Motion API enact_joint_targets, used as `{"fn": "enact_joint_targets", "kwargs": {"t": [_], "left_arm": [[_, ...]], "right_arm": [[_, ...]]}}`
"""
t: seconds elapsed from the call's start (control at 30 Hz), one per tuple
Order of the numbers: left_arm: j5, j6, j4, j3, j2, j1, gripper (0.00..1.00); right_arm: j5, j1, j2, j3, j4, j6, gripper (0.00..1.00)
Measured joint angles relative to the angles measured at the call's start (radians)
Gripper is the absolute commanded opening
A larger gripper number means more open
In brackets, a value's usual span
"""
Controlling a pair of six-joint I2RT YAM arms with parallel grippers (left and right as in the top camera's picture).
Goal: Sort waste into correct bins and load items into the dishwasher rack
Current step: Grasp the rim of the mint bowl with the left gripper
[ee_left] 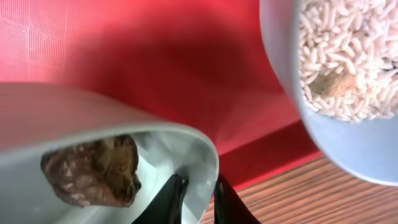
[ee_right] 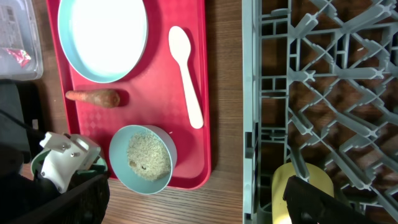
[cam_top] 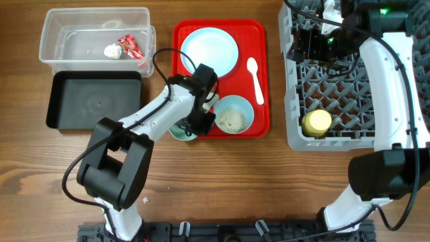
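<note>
Now L pincer (ee_left: 200, 200) clamps bowl (ee_left: 74, 118) rim at tray (ee_left: 155, 62) edge; R pincer (cam_top: 312, 40) unclear.

Bright, even light from above; soft shadows, little glare.
Overhead & R wrist views are rendered sharp w/ short soft shadows. L wrist view is shot very close: near bowl (ee_left: 74, 109) is blurred at rim, red tray (ee_left: 155, 56) is dimmed by broad shadow mid-frame, rice grains (ee_left: 348, 56) are kept in focus.

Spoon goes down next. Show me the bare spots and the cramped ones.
Free: the black tray, bare; rack lattice beside the yellow cup; the wood strip between red tray and rack. Crowded: the tray's front-left corner, where the left gripper clamps the scrap bowl beside the rice bowl.
</note>
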Motion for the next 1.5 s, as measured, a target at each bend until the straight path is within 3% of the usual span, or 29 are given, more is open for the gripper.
{"fn": "enact_joint_targets", "kwargs": {"t": [0.07, 0.27, 0.43, 0.57, 0.77, 1.23, 1.37, 1.5], "left_arm": [[0.000, 0.002, 0.005, -0.003, 0.000, 0.000, 0.09], [0.000, 0.005, 0.010, -0.006, 0.000, 0.000, 0.13], [-0.001, 0.007, 0.005, -0.003, 0.000, 0.000, 0.21], [-0.010, 0.008, -0.021, 0.021, 0.000, 0.000, 0.35], [-0.062, 0.007, -0.047, 0.068, 0.000, 0.000, 0.40], [-0.163, 0.010, -0.011, 0.068, 0.000, 0.000, 0.24], [-0.165, 0.008, -0.005, 0.068, 0.000, 0.000, 0.04], [-0.169, 0.011, 0.006, 0.070, 0.000, 0.000, 0.04]], "right_arm": [[0.000, 0.000, 0.000, 0.000, 0.000, 0.000, 0.92], [0.000, 0.000, 0.000, 0.000, 0.000, 0.000, 0.92], [0.000, 0.000, 0.000, 0.000, 0.000, 0.000, 0.92], [0.000, 0.000, 0.000, 0.000, 0.000, -0.004, 0.92], [0.000, 0.000, 0.000, 0.000, 0.000, -0.022, 0.92], [0.000, 0.000, 0.000, 0.000, 0.000, -0.026, 0.92], [0.000, 0.000, 0.000, 0.000, 0.000, -0.026, 0.92], [0.000, 0.000, 0.000, 0.000, 0.000, -0.026, 0.92]]}}
